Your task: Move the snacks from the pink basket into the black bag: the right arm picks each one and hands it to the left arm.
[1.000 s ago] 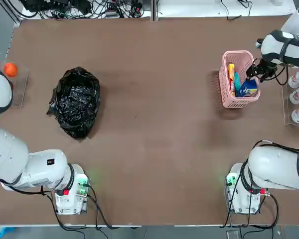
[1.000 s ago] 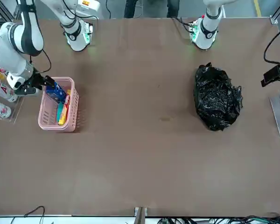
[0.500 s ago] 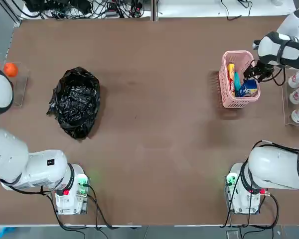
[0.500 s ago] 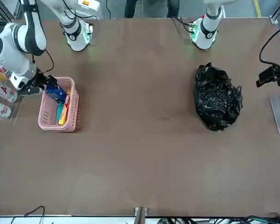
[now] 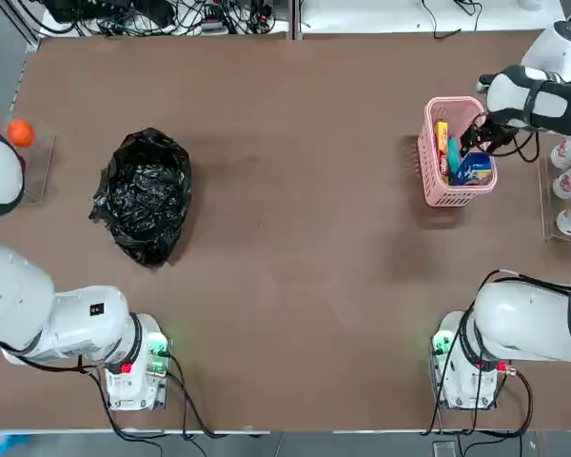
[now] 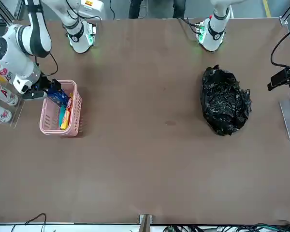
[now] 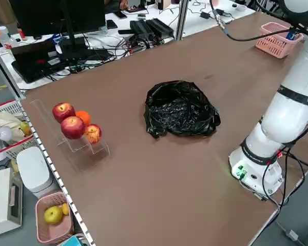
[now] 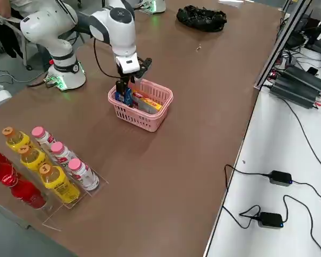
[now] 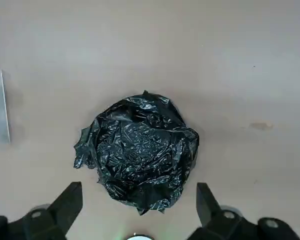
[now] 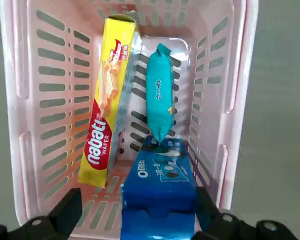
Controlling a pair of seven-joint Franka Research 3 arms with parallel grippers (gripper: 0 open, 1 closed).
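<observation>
Right gripper [image 10: 135,225]: jaws spread wide and holding nothing, poised above the near end of the pink basket [image 10: 242,75]
Left gripper [image 9: 135,212]: jaws released and empty, hanging high over the black bag [image 9: 140,150], which lies between and beyond the two fingers
Pink basket: rectangular moulded plastic, slotted lattice walls, thick smooth rim; it opens directly under the right jaws
Blue-and-white box [image 10: 160,197]: glossy cardboard, oblong, flat-sided; right between the right fingers, nearest of the three snacks
Yellow packet [image 10: 107,100]: long flat wafer pack with red lettering, leaning along one basket wall, beyond the jaws and toward one finger's side
Teal packet [image 10: 160,97]: slim, pillow-shaped, crimped ends; straight ahead of the jaws, its near tip overlapping the box
Black bag: thin shiny plastic, crumpled into a rounded, creased heap on the table [image 5: 295,238]
Table: flat matt brown surface
</observation>
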